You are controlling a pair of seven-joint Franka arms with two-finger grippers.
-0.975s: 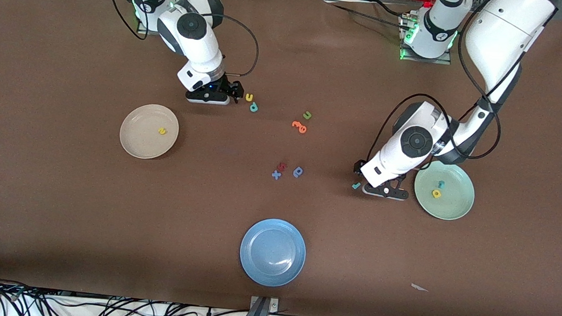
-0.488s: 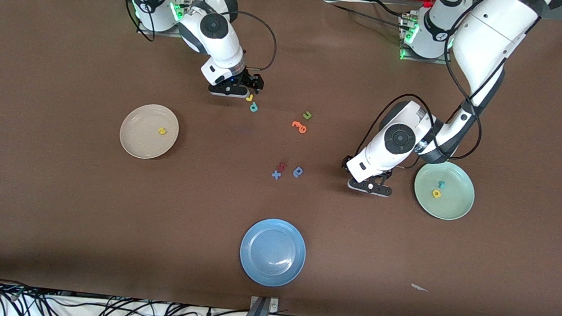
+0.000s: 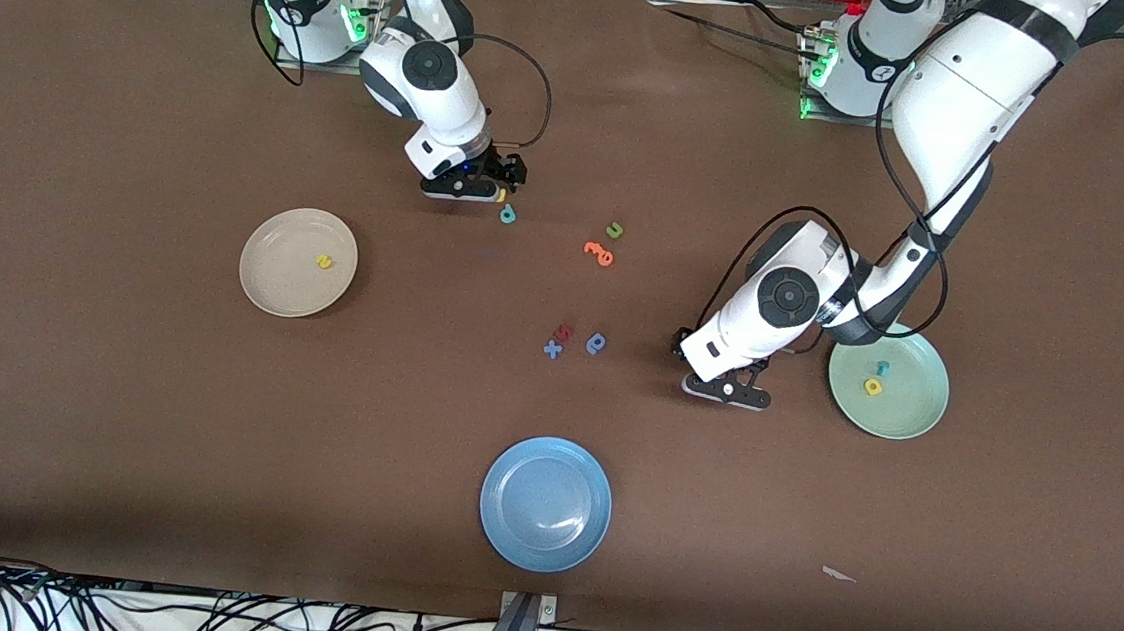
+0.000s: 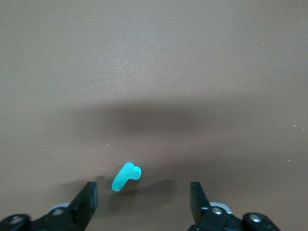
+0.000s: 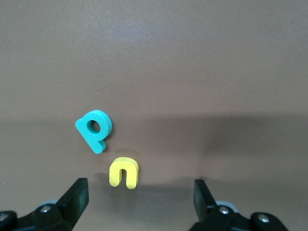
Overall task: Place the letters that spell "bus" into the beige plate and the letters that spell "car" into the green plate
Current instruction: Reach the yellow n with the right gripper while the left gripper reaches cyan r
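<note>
The beige plate (image 3: 274, 278) holds a yellow s (image 3: 325, 261). My right gripper (image 3: 490, 187) (image 5: 139, 199) hangs open, low over a yellow u (image 5: 124, 173) (image 3: 501, 193), with a teal b (image 5: 95, 129) (image 3: 507, 214) beside it. The green plate (image 3: 908, 411) holds a yellow a (image 3: 872, 386) and a teal letter (image 3: 882, 367). My left gripper (image 3: 719, 386) (image 4: 143, 202) is open beside that plate, low over a small teal letter (image 4: 126, 176) shaped like an r, which lies just ahead of the fingers. In the front view the hand hides it.
Mid-table lie a green u (image 3: 614, 229), orange letters (image 3: 599, 253), a red letter (image 3: 565, 332) and two blue letters (image 3: 552, 349) (image 3: 597, 343). A blue plate (image 3: 545, 503) sits near the front edge, and a paper scrap (image 3: 838, 574) lies toward the left arm's end.
My right gripper shifted a little from just beside the yellow u to low over it. My left gripper shifted away from the green plate and now covers the teal letter on the table.
</note>
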